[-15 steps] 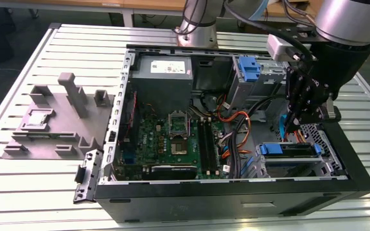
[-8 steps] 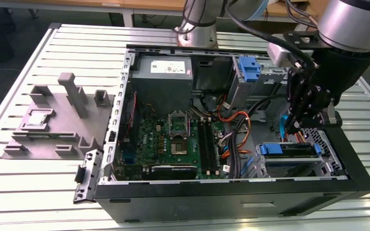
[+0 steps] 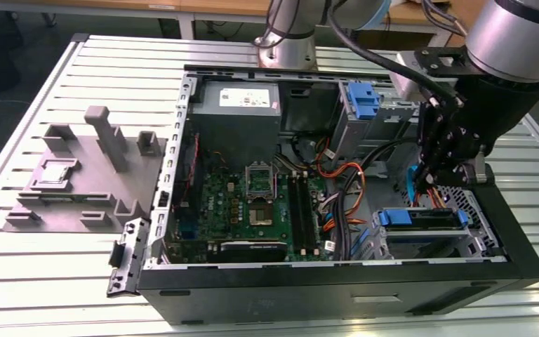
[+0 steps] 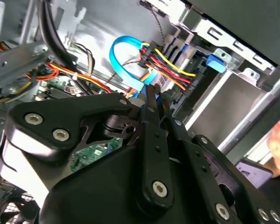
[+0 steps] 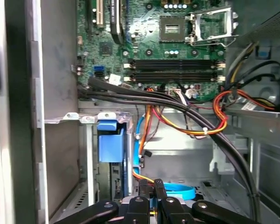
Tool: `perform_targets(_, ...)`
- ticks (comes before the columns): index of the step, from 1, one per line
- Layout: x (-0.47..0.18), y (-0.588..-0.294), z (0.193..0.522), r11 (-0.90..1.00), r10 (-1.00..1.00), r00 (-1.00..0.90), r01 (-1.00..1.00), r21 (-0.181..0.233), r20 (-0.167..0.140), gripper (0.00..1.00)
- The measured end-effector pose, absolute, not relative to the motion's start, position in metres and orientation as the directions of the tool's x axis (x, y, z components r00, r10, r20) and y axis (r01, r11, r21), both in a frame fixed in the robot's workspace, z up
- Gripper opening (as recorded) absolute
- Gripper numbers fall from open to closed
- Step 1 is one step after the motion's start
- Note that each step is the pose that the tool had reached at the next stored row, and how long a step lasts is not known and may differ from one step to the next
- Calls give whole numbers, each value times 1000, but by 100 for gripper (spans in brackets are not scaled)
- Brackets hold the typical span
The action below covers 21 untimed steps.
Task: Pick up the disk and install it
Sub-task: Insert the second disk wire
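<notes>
The hand (image 3: 435, 191) hangs inside the computer case (image 3: 250, 295), just above the drive cage (image 3: 421, 232).

Robotics lab — open computer case (image 3: 344, 274) on slatted metal table (image 3: 26, 267).

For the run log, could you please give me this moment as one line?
gripper | inside computer case, beside drive cage | jaws nearly closed | tips near blue cable | grip contents: most likely blue cable

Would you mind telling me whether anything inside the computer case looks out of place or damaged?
Nothing looks damaged. The gripper is down inside the case near the drive cage, among loose cables.
</notes>
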<state>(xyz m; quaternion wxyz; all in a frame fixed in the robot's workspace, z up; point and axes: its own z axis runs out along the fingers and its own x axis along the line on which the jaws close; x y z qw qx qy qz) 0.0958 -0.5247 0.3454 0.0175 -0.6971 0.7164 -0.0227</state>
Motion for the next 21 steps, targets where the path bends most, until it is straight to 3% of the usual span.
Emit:
perform_targets(4,96,-529,345,28,-1000,-27,-998,-57,-14,16)
perform_targets(21,95,-542,345,28,-1000,-27,-998,-64,-15,16)
